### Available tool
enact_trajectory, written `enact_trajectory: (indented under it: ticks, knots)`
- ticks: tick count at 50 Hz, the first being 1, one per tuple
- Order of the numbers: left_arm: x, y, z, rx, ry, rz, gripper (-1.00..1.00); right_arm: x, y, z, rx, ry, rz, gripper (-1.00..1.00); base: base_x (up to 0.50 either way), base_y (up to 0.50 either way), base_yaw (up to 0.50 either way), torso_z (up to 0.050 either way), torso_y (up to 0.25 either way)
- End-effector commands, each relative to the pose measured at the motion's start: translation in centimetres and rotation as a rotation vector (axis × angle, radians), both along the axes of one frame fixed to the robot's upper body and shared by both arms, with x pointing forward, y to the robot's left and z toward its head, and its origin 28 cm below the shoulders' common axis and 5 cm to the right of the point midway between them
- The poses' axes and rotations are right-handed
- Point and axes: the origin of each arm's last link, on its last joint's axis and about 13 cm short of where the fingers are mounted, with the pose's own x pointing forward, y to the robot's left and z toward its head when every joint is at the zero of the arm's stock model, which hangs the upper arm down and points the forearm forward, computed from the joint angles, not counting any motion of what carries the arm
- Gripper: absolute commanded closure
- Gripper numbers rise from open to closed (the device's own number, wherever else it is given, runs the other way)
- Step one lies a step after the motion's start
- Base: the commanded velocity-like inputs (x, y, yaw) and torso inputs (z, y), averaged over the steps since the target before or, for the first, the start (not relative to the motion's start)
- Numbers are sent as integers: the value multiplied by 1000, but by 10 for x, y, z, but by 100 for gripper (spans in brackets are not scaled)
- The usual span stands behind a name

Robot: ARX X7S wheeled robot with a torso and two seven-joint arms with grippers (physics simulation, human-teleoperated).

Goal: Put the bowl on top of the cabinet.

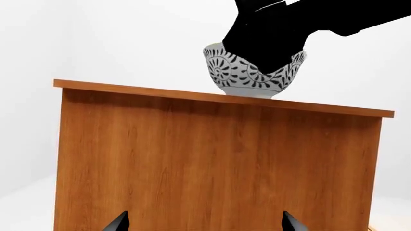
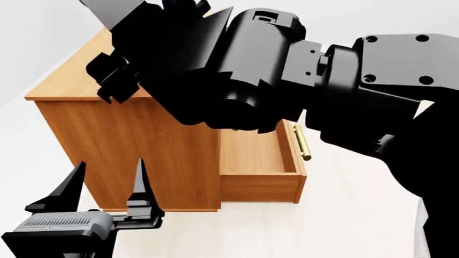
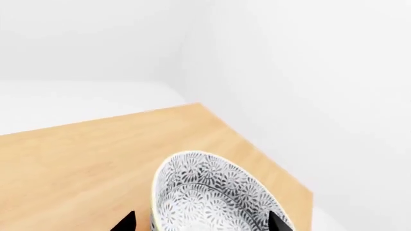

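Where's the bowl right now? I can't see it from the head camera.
In the left wrist view the bowl sits on the cabinet top near the edge, with the right claw over it; the right arm hides it from the head camera.

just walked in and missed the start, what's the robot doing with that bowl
The robot's right arm is reaching over the orange-brown cabinet, and its right gripper is at the patterned bowl. In the left wrist view the bowl's foot sits on or just above the cabinet top, near the edge, slightly tilted. Whether the gripper has let go cannot be told. The left gripper hangs open and empty, low beside the cabinet. One drawer with a brass handle stands pulled out.
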Motion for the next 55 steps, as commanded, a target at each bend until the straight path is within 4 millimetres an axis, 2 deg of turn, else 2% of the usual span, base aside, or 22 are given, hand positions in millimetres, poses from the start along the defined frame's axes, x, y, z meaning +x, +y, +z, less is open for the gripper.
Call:
enact_trajectory:
  ticks: [1, 18, 27, 47, 55]
  knots:
    - [0, 0, 0, 0, 1, 0, -100, -2, 1, 10, 30, 1, 4, -100, 0, 0, 0, 0, 0]
    - [-1, -1, 1, 4, 1, -1, -100, -20, 7, 41, 141, -55, 31, -100, 0, 0, 0, 0, 0]
    - [-1, -1, 1, 7, 1, -2, -100, -36, -8, 49, 188, -120, 37, -100, 0, 0, 0, 0, 0]
    - [-4, -1, 5, 8, -15, 3, -100, -75, -37, 52, 262, -214, 46, -100, 0, 0, 0, 0, 0]
    - [-5, -1, 7, 7, -22, 3, -100, -85, -49, 52, 284, -235, 39, -100, 0, 0, 0, 0, 0]
